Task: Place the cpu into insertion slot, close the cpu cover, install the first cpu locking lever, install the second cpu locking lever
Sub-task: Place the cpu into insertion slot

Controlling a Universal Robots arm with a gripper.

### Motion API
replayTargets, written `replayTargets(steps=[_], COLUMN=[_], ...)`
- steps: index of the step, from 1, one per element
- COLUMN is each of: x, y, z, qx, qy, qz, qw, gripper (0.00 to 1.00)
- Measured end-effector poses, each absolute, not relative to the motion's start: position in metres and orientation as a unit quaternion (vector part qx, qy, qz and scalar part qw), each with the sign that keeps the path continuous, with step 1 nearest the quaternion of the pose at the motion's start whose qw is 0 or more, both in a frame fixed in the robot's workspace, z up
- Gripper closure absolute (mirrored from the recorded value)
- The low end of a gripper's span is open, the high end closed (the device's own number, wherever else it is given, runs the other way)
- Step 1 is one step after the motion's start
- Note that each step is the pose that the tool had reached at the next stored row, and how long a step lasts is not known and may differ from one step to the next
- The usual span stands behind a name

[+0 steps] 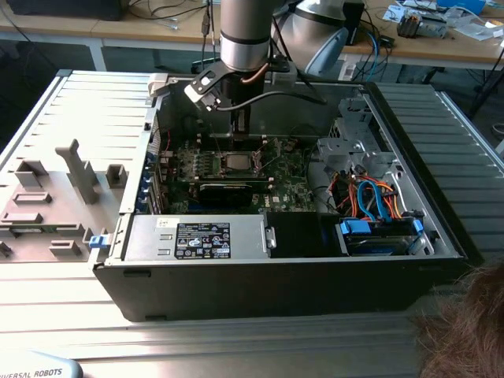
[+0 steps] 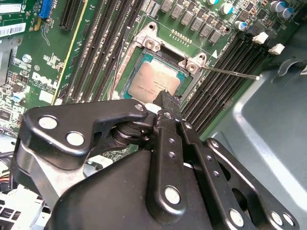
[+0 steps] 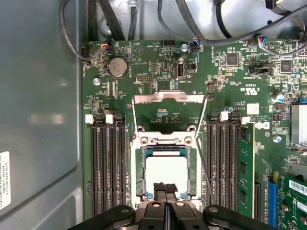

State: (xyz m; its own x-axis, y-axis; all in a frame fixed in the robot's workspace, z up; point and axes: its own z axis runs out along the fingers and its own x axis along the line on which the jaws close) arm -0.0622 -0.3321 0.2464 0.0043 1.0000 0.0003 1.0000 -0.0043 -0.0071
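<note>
Cpu (image 3: 165,168): lies flat.
Cover (image 3: 168,97): open, beside cpu.
Jaws: pressed together at cpu's edge.
Tip: best push softly, straight down.

Robot arm pointing straight down, gripper fingers drawn together.

In the exterior view the arm (image 1: 246,31) hangs vertically, its grey wrist section upright. A bracket (image 1: 206,88) juts out at an angle toward the exterior view's left, and the slim dark gripper (image 1: 240,124) reaches down below it. In both wrist views the black linkages (image 3: 110,218) (image 2: 168,158) fold inward and the two fingertips (image 3: 159,187) (image 2: 165,98) press together.
</note>
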Motion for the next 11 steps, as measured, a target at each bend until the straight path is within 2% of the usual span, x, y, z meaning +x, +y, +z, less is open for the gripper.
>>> replayTargets(steps=[11], x=[-0.0622], y=[-0.3321], z=[0.2520], qx=[-0.709], qy=[-0.706], qz=[0.002], qw=[0.003], gripper=[0.89])
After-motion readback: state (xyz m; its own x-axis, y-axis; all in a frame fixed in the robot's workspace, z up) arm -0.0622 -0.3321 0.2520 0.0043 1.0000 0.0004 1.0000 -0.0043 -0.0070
